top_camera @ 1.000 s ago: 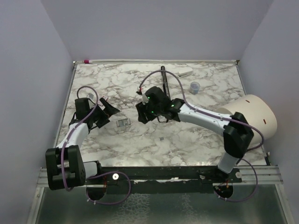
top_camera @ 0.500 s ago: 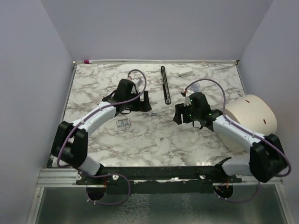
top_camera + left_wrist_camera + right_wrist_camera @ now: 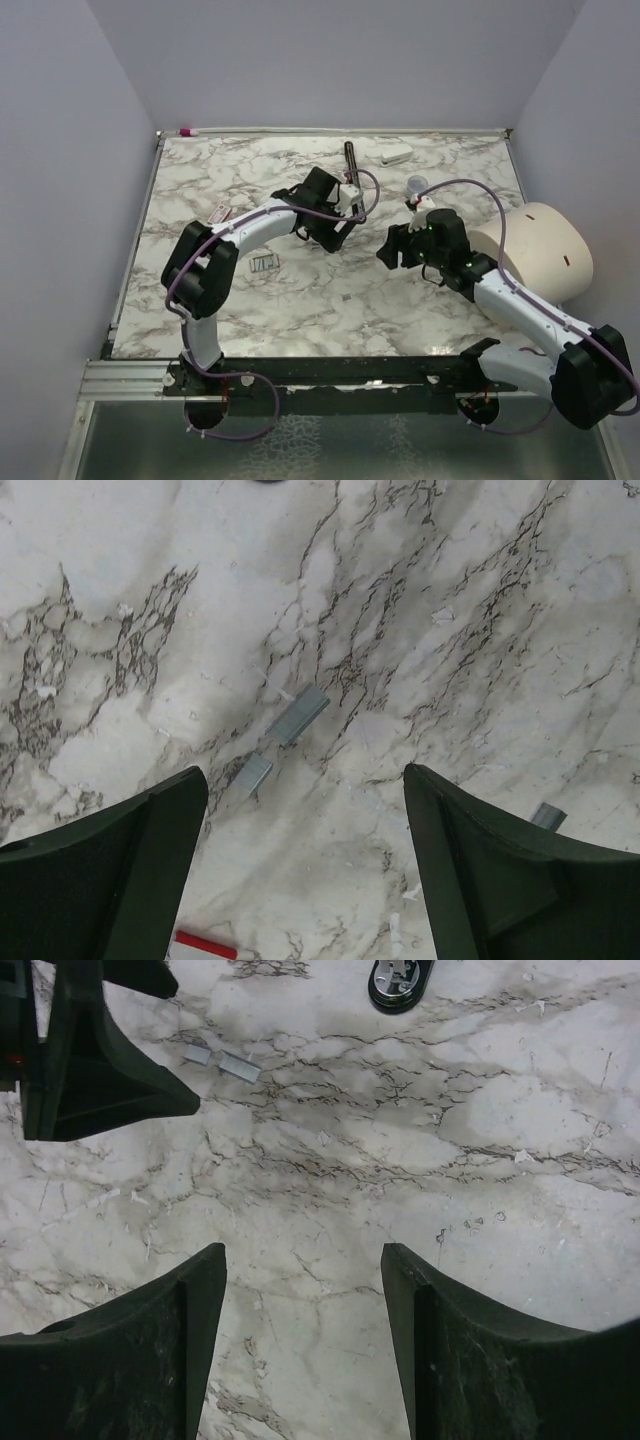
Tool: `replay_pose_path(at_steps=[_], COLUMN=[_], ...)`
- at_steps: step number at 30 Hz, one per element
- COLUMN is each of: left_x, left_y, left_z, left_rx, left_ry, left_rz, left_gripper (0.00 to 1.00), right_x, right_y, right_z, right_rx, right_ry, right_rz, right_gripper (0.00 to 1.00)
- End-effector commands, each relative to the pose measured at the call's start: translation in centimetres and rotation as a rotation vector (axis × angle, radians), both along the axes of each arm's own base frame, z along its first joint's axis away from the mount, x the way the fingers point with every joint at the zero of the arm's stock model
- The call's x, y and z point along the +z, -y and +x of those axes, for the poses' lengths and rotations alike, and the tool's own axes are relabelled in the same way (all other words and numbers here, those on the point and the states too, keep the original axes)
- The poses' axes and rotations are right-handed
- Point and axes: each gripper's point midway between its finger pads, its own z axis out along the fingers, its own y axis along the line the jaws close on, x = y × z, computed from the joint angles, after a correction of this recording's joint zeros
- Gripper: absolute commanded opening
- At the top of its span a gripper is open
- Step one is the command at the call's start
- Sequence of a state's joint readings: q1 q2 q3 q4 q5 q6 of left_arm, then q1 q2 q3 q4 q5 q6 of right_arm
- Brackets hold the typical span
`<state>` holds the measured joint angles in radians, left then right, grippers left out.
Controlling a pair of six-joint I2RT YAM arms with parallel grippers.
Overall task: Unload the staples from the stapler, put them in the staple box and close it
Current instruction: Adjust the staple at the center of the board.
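Observation:
A packet (image 3: 220, 212) lies small, red and white, on the marble at the left, and no gripper touches it. Its red-and-white edge (image 3: 205, 946) shows at the bottom of the left wrist view. The staples (image 3: 262, 263) lie as short grey strips below it, and the strips (image 3: 297, 715) also show ahead of the left fingers. The same strips (image 3: 238, 1067) appear far off in the right wrist view. My left gripper (image 3: 330, 230) (image 3: 305, 775) hangs open over mid-table with only marble between its fingers. My right gripper (image 3: 392, 250) (image 3: 302, 1250) is open and empty beside it.
The long black stapler (image 3: 349, 152) and a white block (image 3: 397, 155) lie at the back. A small grey cup (image 3: 417, 186) stands right of them. A large cream cylinder (image 3: 545, 245) fills the right edge. A pink-tipped pen (image 3: 186, 131) rests at the back left corner.
My left arm swung from the table's left side to the middle, leaving the packet uncovered. My right arm drew back from the middle towards the right.

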<state>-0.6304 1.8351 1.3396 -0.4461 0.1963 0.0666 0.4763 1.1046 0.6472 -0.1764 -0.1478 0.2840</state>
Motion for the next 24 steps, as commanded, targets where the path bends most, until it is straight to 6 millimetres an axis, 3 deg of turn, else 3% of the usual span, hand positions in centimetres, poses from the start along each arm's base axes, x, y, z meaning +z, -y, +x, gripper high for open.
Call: replay_pose_path(at_steps=[1, 9, 24], left_x=[-0.3, -2.4, -5.0], left_y=[1.7, 2.2, 1.6], left_z=[0.4, 0.7, 0.4], left_rx=[-0.185, -0.215, -0.167], left_ry=[0.029, -0.030, -0.085], left_rz=[0.049, 0.088, 0.133], left_gripper=[0.82, 0.75, 0.68], right_x=[1.5, 2.4, 2.1], right_y=[-0.3, -0.1, -0.3], right_z=[0.1, -0.1, -0.1], right_rx=[0.012, 0.010, 0.023], right_ry=[0.056, 0.091, 0.085], right_rz=[0.046, 0.057, 0.059], right_gripper=[0.64, 0.64, 0.64])
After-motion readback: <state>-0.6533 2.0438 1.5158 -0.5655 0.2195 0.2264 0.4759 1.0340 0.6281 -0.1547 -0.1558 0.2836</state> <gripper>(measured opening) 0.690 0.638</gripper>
